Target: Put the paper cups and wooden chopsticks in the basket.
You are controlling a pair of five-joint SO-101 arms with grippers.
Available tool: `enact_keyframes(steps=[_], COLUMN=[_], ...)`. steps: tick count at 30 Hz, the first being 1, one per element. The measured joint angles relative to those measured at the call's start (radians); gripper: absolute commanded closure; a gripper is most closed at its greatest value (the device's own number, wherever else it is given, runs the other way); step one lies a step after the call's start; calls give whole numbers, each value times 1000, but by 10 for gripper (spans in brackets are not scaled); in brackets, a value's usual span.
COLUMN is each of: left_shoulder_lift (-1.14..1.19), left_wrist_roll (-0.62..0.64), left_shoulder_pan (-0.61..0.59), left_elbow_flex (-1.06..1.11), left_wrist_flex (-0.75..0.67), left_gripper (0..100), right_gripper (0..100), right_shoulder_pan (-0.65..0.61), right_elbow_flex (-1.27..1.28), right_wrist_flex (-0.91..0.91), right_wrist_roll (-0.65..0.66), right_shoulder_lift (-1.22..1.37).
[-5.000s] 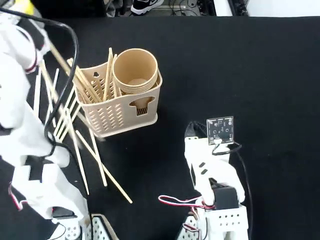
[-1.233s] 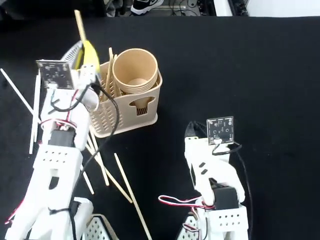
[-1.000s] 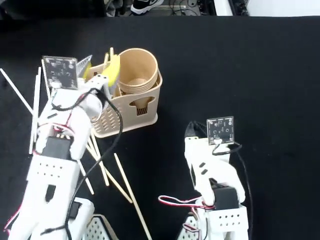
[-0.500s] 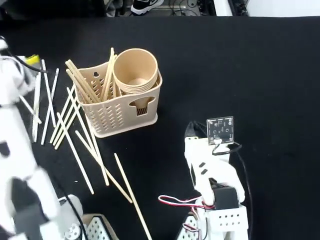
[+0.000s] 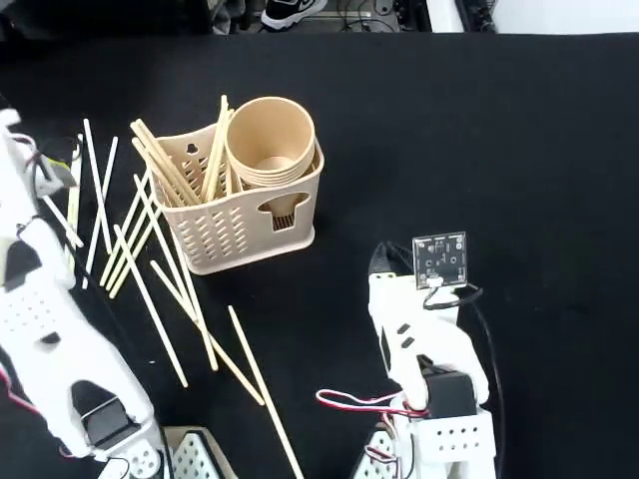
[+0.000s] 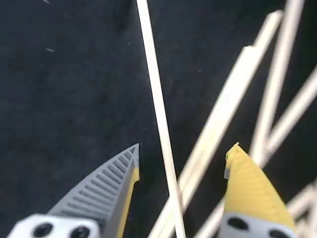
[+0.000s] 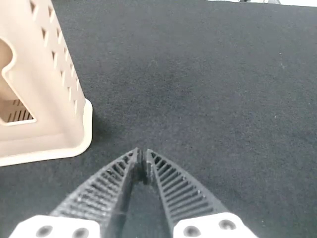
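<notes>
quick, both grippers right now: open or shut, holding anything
left gripper: open, holding nothing, a loose chopstick lies between its jaws
right gripper: shut, empty

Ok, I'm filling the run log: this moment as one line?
left gripper: open over loose chopsticks | right gripper: shut, empty | paper cups: in basket

We see two arms of white printed plastic. The right arm (image 5: 424, 344) carries a small square black board (image 5: 440, 258), a black servo (image 5: 446, 392), a looping red-and-white wire (image 5: 354, 401) and a black cable (image 5: 486, 339); its base block (image 5: 454, 441) is dotted with holes. The left arm (image 5: 45, 319) has a dark servo too (at its near end). The left gripper (image 6: 184, 146) pairs a grey ribbed finger (image 6: 106, 191) with a yellow one; the right gripper (image 7: 142, 151) has two dark ribbed ones. Both sit on white mounts with black screws (image 7: 44, 231).
</notes>
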Motion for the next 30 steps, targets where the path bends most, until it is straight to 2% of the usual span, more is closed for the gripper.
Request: enact_keyframes(steps=[3, 9, 15, 20, 30], left_shoulder_lift=[173, 381, 517, 562, 425], left_wrist_roll=[-9, -120, -226, -278, -296], left_shoulder_pan=[0, 5, 8, 2, -6], left_elbow_flex=[-143, -448, -724, -945, -957], left_wrist_flex=[-2, 63, 212, 440, 496], left_gripper=[748, 979, 971, 972, 972], right_gripper=[979, 979, 979, 979, 979], right_shoulder_pan=[0, 0, 0, 0, 0], right_elbow_flex=[0, 0, 0, 0, 0], right_wrist_flex=[0, 0, 0, 0, 0], right_wrist_roll=[0, 0, 0, 0, 0], right_shoulder_lift=[0, 0, 0, 0, 0])
